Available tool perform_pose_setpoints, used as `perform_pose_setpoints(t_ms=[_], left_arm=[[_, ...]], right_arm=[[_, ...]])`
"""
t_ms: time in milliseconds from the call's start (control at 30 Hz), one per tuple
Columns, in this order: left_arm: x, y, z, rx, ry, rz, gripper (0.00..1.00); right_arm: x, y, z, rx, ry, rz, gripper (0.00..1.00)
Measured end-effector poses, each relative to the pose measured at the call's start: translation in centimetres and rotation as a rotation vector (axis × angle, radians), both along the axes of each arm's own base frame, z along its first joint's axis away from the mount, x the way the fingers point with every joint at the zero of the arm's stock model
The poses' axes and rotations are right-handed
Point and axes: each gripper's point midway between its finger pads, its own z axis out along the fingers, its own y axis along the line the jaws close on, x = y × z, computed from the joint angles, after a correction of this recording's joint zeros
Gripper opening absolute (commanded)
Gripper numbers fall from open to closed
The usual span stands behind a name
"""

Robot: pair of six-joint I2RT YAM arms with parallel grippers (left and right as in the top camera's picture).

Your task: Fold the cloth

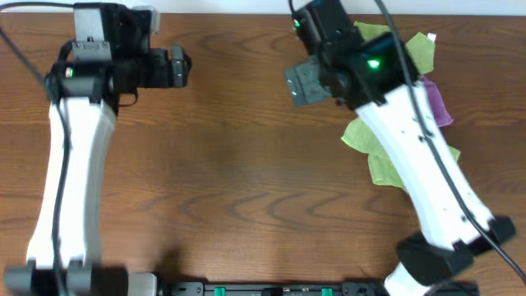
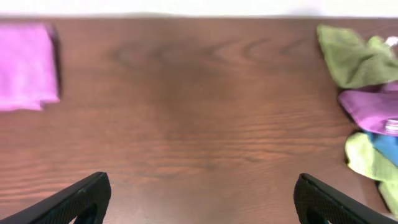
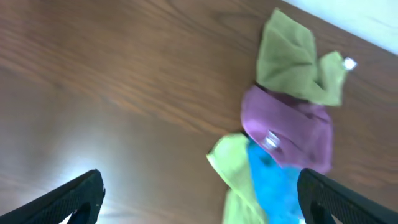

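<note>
Left pincer (image 2: 199,202) wide, empty above table (image 2: 186,124), folded cloth (image 2: 26,65) left, right pincer (image 3: 199,199) wide, empty

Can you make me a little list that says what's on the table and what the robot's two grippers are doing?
table: brown wood
pink cloth: folded, lying flat at the left edge of the left wrist view
cloth pile: green, purple with a small white tag and blue cloths heaped together on the right side
left gripper: open, holding nothing
right gripper: open, holding nothing, above bare table beside the pile
</note>
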Motion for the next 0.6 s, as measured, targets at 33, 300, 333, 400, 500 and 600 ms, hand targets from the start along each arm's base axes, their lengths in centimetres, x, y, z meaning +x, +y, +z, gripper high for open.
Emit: perform_pose_setpoints(t_ms=[33, 300, 333, 400, 500, 600], left_arm=[[-1.3, -0.3, 1.8, 0.012, -0.04, -0.005, 0.95], [-13.9, 1.6, 7.1, 0.1, -0.102, 0.054, 0.96], [-15.0, 1.9, 6.8, 0.104, -0.095, 0.062, 0.96], [-16.5, 2.2, 5.9, 0.11, -0.091, 0.078, 0.96], [-18.5, 2.6, 3.8, 0.102, -0.088, 0.102, 0.95], [-19.4, 2.7, 2.1, 0.074, -0.168, 0.124, 0.95]], right_arm=[[-0.6, -0.4, 1.1, 0.01, -0.022, -0.001, 0.99], [-9.1, -6.0, 7.9, 0.081, -0.19, -0.018, 0.99], [-10.6, -6.9, 7.1, 0.082, -0.192, -0.02, 0.99], [-12.4, -7.9, 5.5, 0.08, -0.183, -0.026, 0.99], [-14.4, -8.8, 2.2, 0.106, -0.189, -0.031, 0.99], [-15.4, -8.5, 1.4, 0.213, -0.291, -0.014, 0.99]])
